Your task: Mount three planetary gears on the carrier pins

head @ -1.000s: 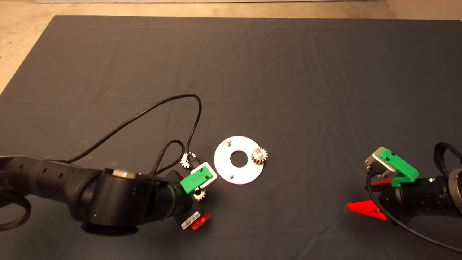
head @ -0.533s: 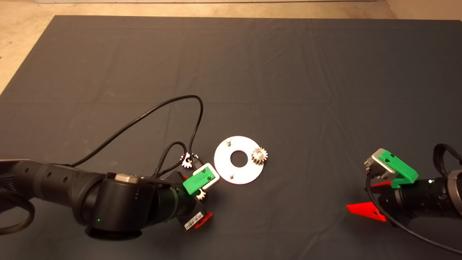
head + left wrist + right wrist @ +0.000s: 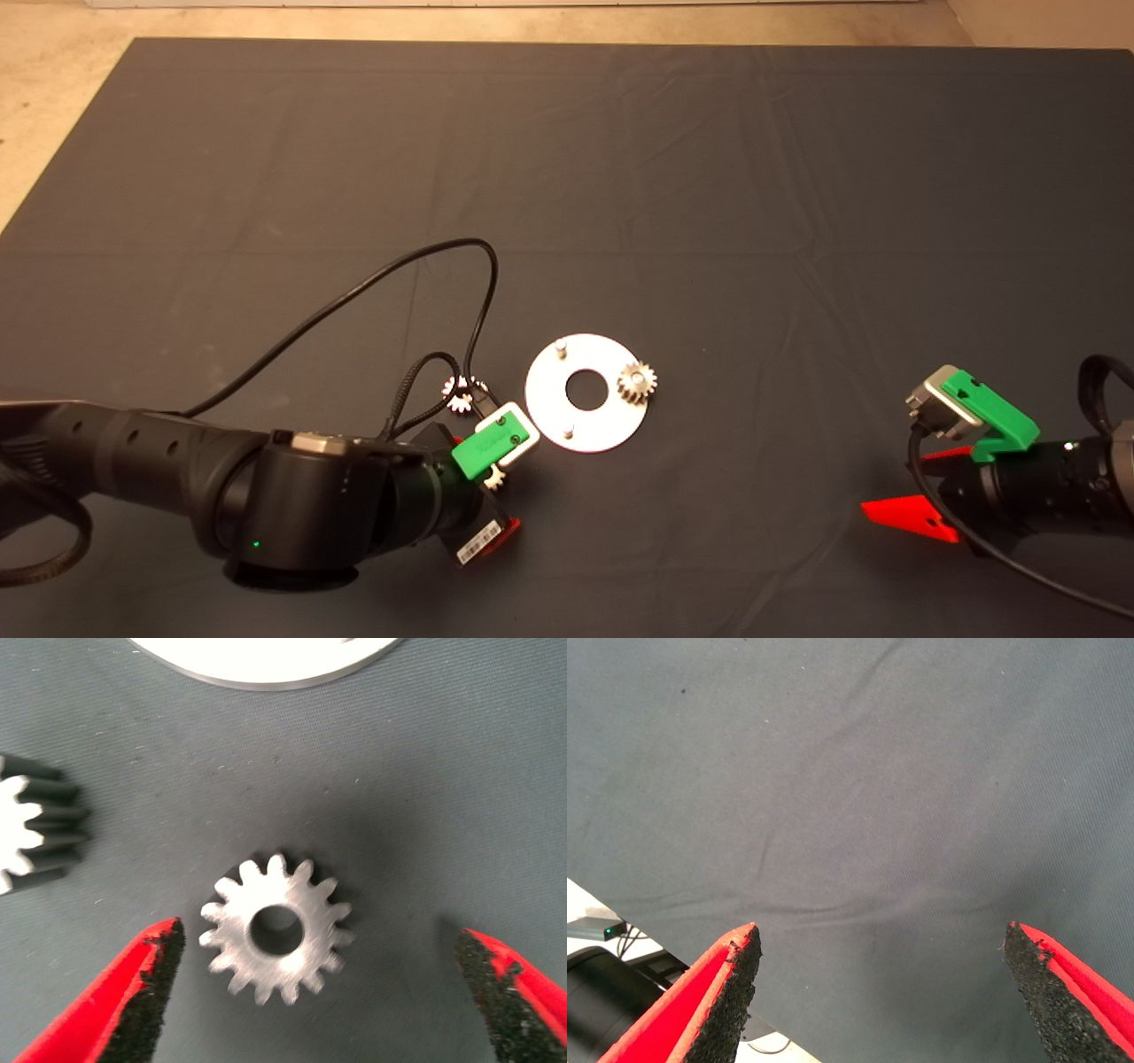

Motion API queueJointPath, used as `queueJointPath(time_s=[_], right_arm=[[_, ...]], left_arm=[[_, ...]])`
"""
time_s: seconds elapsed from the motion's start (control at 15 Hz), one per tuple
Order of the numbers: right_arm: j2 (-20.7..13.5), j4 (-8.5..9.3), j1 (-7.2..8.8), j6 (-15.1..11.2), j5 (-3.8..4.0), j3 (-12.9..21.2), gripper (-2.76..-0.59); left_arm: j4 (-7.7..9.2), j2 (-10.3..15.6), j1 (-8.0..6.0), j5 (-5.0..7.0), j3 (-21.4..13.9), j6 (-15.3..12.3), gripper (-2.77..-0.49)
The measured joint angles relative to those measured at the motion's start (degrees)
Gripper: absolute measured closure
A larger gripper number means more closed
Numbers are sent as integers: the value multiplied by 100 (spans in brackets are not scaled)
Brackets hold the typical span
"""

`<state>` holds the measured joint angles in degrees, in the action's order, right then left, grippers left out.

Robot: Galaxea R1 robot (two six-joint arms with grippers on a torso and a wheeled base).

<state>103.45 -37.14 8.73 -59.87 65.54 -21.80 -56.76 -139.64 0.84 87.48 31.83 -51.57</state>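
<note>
The round silver plate (image 3: 585, 416) lies mid-mat with one planetary gear (image 3: 637, 383) seated on its right carrier pin. Two carrier pins (image 3: 560, 347) (image 3: 569, 432) stand bare. A second gear (image 3: 461, 394) lies left of the plate, partly behind a black cable. The third gear (image 3: 493, 478) lies flat on the mat below my left gripper (image 3: 483, 486), mostly covered by its green mount. In the left wrist view this gear (image 3: 276, 930) sits between the open fingers (image 3: 155, 983), touching neither; the left gripper (image 3: 319, 937) hovers over it. My right gripper (image 3: 917, 487) waits open at the lower right.
A black cable (image 3: 399, 266) loops from the left arm across the mat toward the plate. In the left wrist view the second gear (image 3: 35, 828) and the plate's rim (image 3: 266, 669) lie close by. The right wrist view shows the right gripper (image 3: 881, 935) over bare mat.
My left gripper has shifted slightly toward the near edge and right, covering more of the third gear. The right gripper has drawn back a little to the right.
</note>
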Motion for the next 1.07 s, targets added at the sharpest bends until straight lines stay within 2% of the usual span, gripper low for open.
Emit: queueJointPath(time_s=[0.13, 0.2, 0.33, 0.47, 0.53, 1.0, 1.07], right_arm=[[0, 0, -27, 0, -3, 0, -202], [-1, 0, -30, 0, -3, 0, -202], [-39, 0, -30, 0, -6, 0, -202], [-63, 0, -30, 0, -12, 0, -202], [-123, 0, -33, 0, -49, 0, -202], [-273, 0, -33, 0, -53, 2, -202], [-282, 0, -33, 0, -86, 2, -202]], left_arm=[[-63, -23, 32, -2, 6, 0, -211], [-131, -22, 50, 0, 13, 0, -200], [-178, -43, 84, -4, 57, 1, -195], [-199, -43, 89, 0, 69, 2, -182], [-202, -51, 89, 0, 72, 2, -181], [-267, -90, 89, 17, 83, 1, -140], [-267, -101, 91, 15, 83, 0, -140]])
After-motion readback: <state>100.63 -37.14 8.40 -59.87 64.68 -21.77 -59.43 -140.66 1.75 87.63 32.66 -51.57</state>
